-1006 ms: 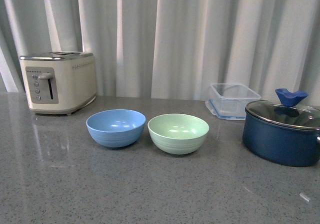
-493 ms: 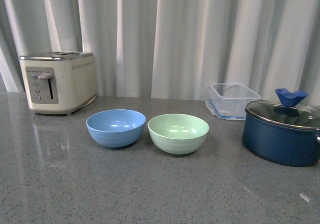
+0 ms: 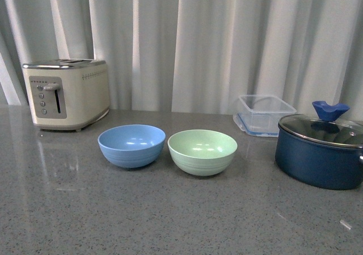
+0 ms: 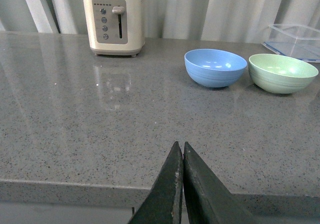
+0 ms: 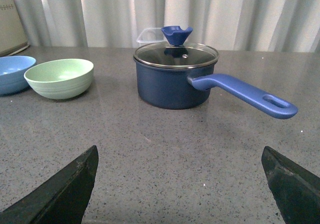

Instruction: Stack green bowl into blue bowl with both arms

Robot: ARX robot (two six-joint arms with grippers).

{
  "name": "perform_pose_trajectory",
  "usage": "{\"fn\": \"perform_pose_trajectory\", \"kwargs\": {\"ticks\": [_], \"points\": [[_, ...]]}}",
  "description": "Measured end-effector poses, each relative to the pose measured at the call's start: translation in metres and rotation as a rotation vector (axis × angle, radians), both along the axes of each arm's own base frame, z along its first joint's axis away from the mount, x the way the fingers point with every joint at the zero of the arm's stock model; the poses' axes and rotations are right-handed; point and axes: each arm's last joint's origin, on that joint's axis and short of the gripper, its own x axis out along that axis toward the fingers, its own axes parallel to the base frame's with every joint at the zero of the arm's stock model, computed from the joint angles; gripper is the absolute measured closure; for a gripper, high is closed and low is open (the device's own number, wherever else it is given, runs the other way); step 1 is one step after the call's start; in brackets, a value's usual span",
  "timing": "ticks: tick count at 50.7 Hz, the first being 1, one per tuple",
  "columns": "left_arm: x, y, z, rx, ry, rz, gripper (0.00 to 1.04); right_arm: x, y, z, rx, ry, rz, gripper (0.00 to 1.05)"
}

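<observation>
Blue bowl (image 3: 131, 146) left of green bowl (image 3: 202, 151), perhaps touching; pot (image 3: 320, 155) right.

On the one counter (image 3: 170, 221) you count two bowls: one green bowl (image 3: 202, 151), one blue bowl (image 3: 131, 145). You also count one toaster (image 3: 65, 93), one clear container (image 3: 264, 115), one lidded pot (image 3: 317, 158), and two claws: left claw (image 4: 180, 146), right claw (image 5: 179, 154).

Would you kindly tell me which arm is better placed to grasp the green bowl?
Probably the right: the green bowl sits right of the blue bowl, and the right gripper is open while the left gripper is shut.
</observation>
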Motion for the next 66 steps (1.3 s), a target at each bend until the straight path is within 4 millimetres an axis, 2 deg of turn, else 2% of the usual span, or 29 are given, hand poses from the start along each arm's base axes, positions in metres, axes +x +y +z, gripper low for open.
{"fn": "perform_pose_trajectory", "kwargs": {"ticks": [3, 9, 11, 13, 14, 15, 18, 20, 27, 37, 42, 48, 57, 66], "points": [[0.000, 0.000, 0.000, 0.000, 0.000, 0.000, 0.97, 0.000, 0.000, 0.000, 0.000, 0.000, 0.000, 0.10], [0.000, 0.000, 0.000, 0.000, 0.000, 0.000, 0.70, 0.000, 0.000, 0.000, 0.000, 0.000, 0.000, 0.10], [0.000, 0.000, 0.000, 0.000, 0.000, 0.001, 0.62, 0.000, 0.000, 0.000, 0.010, 0.064, -0.004, 0.10], [0.000, 0.000, 0.000, 0.000, 0.000, 0.000, 0.56, 0.001, 0.001, 0.003, 0.038, 0.240, -0.005, 0.10], [0.000, 0.000, 0.000, 0.000, 0.000, 0.000, 0.50, 0.005, 0.002, 0.007, 0.043, 0.374, -0.010, 0.10], [0.000, 0.000, 0.000, 0.000, 0.000, 0.000, 0.49, 0.006, 0.003, 0.009, 0.042, 0.417, -0.007, 0.10], [0.000, 0.000, 0.000, 0.000, 0.000, -0.001, 0.39, 0.019, 0.007, 0.019, 0.032, 0.534, 0.027, 0.10], [0.000, 0.000, 0.000, 0.000, 0.000, -0.001, 0.27, 0.046, 0.015, 0.041, 0.007, 0.592, 0.070, 0.10], [0.000, 0.000, 0.000, 0.000, 0.000, 0.000, 0.06, 0.095, 0.034, 0.073, -0.042, 0.663, 0.142, 0.10], [0.000, 0.000, 0.000, 0.000, 0.000, 0.000, 0.07, 0.172, 0.081, 0.117, -0.147, 0.706, 0.199, 0.10], [0.000, 0.000, 0.000, 0.000, 0.000, 0.000, 0.07, 0.192, 0.097, 0.128, -0.163, 0.709, 0.219, 0.10], [0.000, 0.000, 0.000, 0.000, 0.000, 0.000, 0.07, 0.215, 0.117, 0.132, -0.176, 0.729, 0.260, 0.10], [0.000, 0.000, 0.000, 0.000, 0.000, 0.000, 0.07, 0.247, 0.122, 0.123, -0.151, 0.793, 0.258, 0.10], [0.000, 0.000, 0.000, 0.000, 0.000, 0.000, 0.07, 0.295, 0.110, 0.109, -0.107, 0.832, 0.186, 0.10]]}}
